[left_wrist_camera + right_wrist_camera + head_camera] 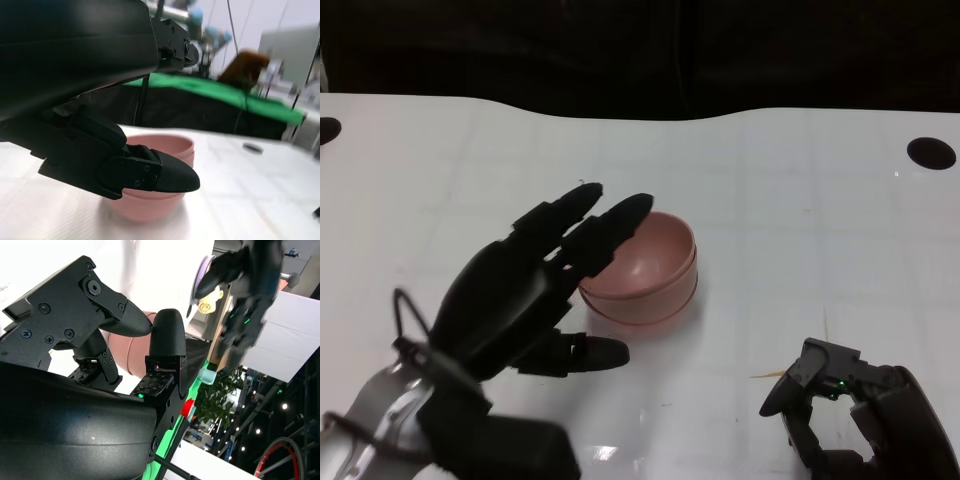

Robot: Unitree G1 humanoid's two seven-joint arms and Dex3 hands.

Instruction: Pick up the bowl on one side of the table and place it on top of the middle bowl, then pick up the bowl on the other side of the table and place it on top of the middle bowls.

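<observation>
Two hands in your head view, neither one holding anything. Your left hand (525, 300) comes in from the lower left of the frame, fingers (610, 225) stretched out and apart, their tips over the far-left rim of the pink bowls (650, 270). Its thumb (590, 352) points right along the table (800, 200), just in front of the bowls and apart from them. You can't tell from the head view whether the fingertips touch the rim.

Bowls sit just left of frame centre. Your left wrist view shows the pink bowls (160, 185) nested, at least two rims stepped one inside the other; the exact count is not clear. That view also has the thumb (165, 172) crossing in front of the stack, with nothing pinched.

Your right hand (850, 410) sits at the lower right corner of the head view, clear above the table, well apart from the bowls. Its fingers (790, 390) are bent but parted, with nothing between them. Right wrist view agrees: two fingers (167, 340) with a gap between them, and the pink bowls (135, 352) visible beyond that gap, not in contact.

Two dark round spots on the table: one at the upper right (931, 152), one at the left edge (326, 130). The far table edge runs across the top of the frame, dark beyond it.
</observation>
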